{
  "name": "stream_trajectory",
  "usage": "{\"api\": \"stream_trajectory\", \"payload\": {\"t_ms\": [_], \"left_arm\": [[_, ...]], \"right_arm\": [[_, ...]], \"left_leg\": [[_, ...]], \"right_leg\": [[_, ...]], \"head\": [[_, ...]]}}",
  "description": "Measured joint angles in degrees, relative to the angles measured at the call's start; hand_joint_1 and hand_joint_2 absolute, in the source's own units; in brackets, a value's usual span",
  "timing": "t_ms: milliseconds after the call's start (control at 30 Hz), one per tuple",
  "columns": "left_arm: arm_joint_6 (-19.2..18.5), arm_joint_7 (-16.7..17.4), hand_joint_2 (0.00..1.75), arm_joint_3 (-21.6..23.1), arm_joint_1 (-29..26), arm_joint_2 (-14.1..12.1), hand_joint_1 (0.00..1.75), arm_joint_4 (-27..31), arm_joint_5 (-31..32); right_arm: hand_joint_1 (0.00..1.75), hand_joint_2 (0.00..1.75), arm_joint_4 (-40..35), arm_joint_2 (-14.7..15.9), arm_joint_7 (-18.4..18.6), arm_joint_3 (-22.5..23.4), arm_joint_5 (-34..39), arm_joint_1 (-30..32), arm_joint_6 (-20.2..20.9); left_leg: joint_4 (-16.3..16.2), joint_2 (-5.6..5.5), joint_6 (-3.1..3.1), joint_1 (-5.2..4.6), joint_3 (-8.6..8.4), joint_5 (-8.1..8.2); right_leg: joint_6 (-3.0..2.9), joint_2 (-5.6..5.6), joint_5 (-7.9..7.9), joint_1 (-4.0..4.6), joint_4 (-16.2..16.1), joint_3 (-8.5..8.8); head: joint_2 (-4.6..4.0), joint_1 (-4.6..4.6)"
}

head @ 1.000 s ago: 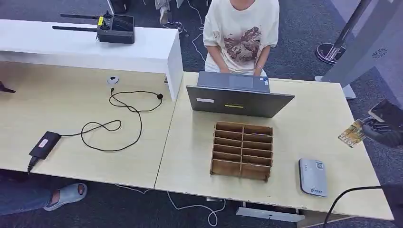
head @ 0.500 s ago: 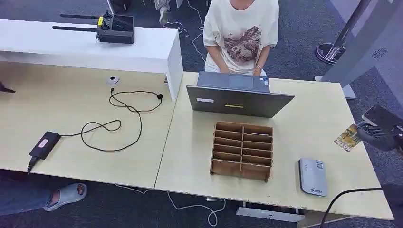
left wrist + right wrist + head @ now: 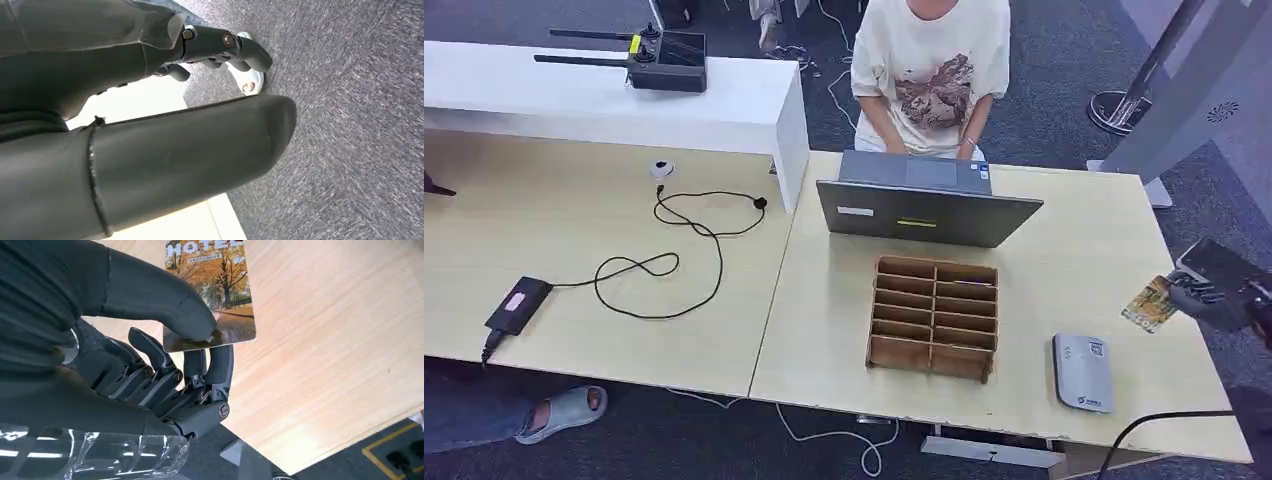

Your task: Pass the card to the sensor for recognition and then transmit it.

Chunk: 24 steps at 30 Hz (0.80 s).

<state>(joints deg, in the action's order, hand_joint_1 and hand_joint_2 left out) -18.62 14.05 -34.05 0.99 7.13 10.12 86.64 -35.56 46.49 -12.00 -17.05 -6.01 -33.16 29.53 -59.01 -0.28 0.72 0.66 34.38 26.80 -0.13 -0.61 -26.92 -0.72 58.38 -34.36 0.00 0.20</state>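
Card (image 3: 212, 295) (hotel print) pinched by right hand (image 3: 165, 370), left hand (image 3: 165, 100) seemingly empty, grip unclear.

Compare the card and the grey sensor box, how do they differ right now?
The card is colourful, printed with an autumn photo; the sensor is plain grey. The card is pinched by the right hand over the table's right edge; the sensor lies flat on the table, untouched. Both are rectangular.

The card (image 3: 212, 295) in the dark grey right hand (image 3: 150, 370) bears an autumn scene of orange trees with white lettering. Near the hand, the sensor (image 3: 1082, 372) is pale grey, the desk (image 3: 1084, 270) light wood-grained.
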Motion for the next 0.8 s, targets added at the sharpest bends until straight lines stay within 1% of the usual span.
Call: {"api": "stream_trajectory", "payload": {"t_ms": [167, 400, 567, 800], "left_arm": [[0.0, 0.0, 0.00, 0.0, 0.0, 0.0, 0.00, 0.0, 0.0], [0.0, -0.1, 0.00, -0.1, 0.0, 0.0, 0.00, 0.0, 0.0], [-0.1, -0.3, 0.00, -0.1, 0.0, 0.0, 0.00, 0.0, 0.0], [0.0, -1.1, 0.00, -0.1, 0.0, 0.0, 0.00, 0.0, 0.0]], "right_arm": [[1.75, 1.75, -1.4, 0.0, 0.0, 0.2, -0.7, 1.5, 1.6], [1.75, 1.75, -5.0, 0.0, 0.1, 0.6, -1.6, 4.3, 2.0], [1.75, 1.75, -6.8, -0.1, 1.0, 0.5, -2.9, 4.7, 2.2], [1.75, 1.75, -7.6, -0.7, 1.0, -0.1, -3.8, 4.7, 2.5]], "left_leg": [[0.0, 0.00, 0.00, 0.00, -0.01, 0.00], [0.0, 0.00, 0.00, 0.00, 0.00, 0.00], [0.0, 0.00, 0.00, 0.00, 0.00, 0.00], [0.0, -0.01, 0.00, 0.00, 0.00, 0.00]], "right_leg": [[0.00, 0.00, 0.00, 0.00, 0.0, 0.00], [0.00, 0.00, 0.00, 0.00, 0.0, 0.00], [0.00, 0.00, 0.00, 0.00, 0.0, 0.00], [0.00, 0.00, 0.00, 0.00, 0.0, 0.00]], "head": [[0.00, 0.02], [0.02, 0.00], [0.02, 0.00], [0.02, 0.02]]}}
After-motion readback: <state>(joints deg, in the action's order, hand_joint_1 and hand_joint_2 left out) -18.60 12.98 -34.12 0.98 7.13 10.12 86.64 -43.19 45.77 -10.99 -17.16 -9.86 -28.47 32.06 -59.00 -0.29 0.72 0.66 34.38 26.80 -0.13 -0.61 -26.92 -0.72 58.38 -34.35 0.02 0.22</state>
